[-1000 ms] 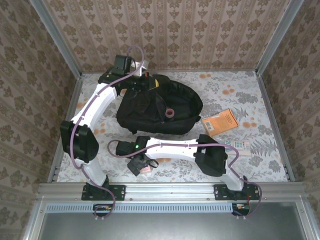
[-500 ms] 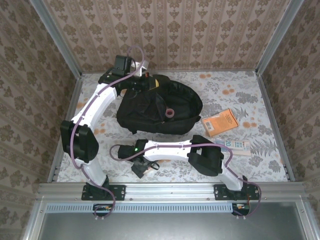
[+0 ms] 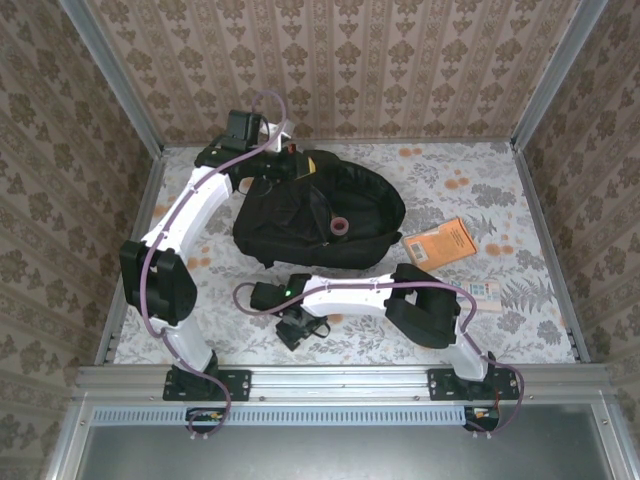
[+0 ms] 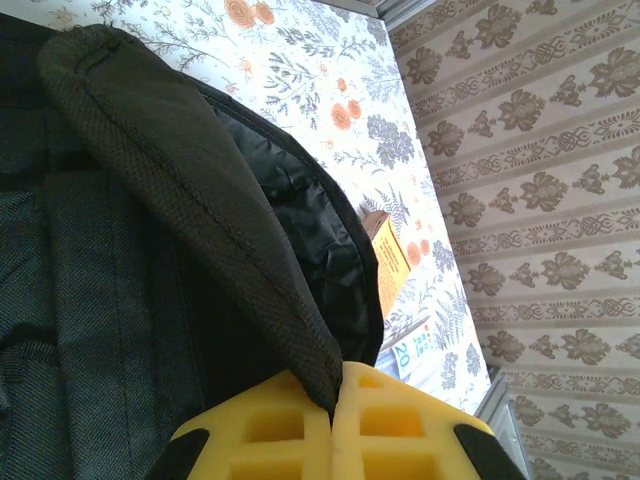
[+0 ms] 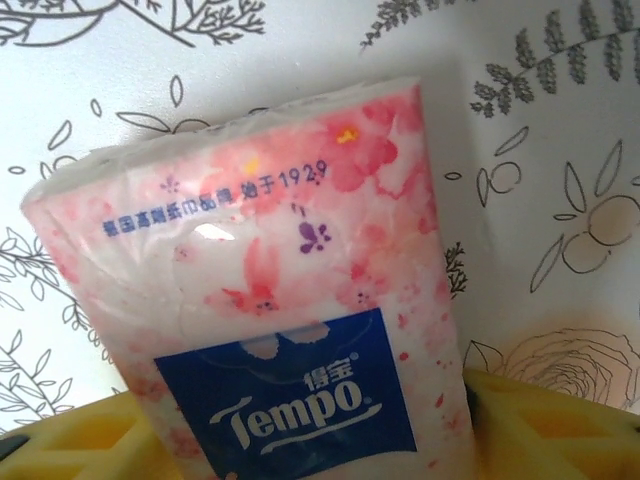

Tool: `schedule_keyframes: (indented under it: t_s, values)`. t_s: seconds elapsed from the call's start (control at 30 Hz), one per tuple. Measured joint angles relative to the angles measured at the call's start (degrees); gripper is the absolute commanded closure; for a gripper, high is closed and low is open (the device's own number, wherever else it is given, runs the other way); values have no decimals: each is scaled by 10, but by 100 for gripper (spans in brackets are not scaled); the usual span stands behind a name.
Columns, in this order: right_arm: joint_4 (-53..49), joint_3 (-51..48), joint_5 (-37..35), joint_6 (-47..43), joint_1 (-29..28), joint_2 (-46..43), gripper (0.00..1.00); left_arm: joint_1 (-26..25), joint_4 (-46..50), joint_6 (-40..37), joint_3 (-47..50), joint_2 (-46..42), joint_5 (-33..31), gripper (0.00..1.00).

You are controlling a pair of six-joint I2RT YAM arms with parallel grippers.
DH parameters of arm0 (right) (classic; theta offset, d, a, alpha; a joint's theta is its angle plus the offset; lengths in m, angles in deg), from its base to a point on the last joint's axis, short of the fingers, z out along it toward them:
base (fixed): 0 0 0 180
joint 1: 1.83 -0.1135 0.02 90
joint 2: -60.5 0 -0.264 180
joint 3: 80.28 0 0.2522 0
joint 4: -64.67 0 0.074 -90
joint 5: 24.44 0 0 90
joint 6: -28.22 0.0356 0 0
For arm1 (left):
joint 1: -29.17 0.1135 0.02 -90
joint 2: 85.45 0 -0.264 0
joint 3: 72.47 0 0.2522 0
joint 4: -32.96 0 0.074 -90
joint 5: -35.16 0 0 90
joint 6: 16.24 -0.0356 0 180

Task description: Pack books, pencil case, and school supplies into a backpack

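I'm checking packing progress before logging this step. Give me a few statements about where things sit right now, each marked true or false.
1. The left gripper is shut on a fabric edge of the backpack. True.
2. The orange book is already inside the backpack. False: it lies on the table, to the right of the backpack.
3. A pink tissue pack lies between the fingers of the right gripper. True.
4. The pink tape roll lies on the table next to the orange book. False: it sits at the backpack, away from the book.
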State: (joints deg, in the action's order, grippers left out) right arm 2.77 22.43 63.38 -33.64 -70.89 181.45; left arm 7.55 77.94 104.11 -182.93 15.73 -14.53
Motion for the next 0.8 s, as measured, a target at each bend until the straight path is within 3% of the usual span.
schedule_keyframes:
  t_s: [0.4,0.6,0.8]
  values:
    - [32,-63,4,-7,0,-88,49,0,0,0,0,0,2,100]
    - [28,-158,-22,6,27,-240,49,0,2,-2,0,0,2,100]
    - [-4,-207,-51,6,121,-416,49,-10,24,-5,-14,0,1,100]
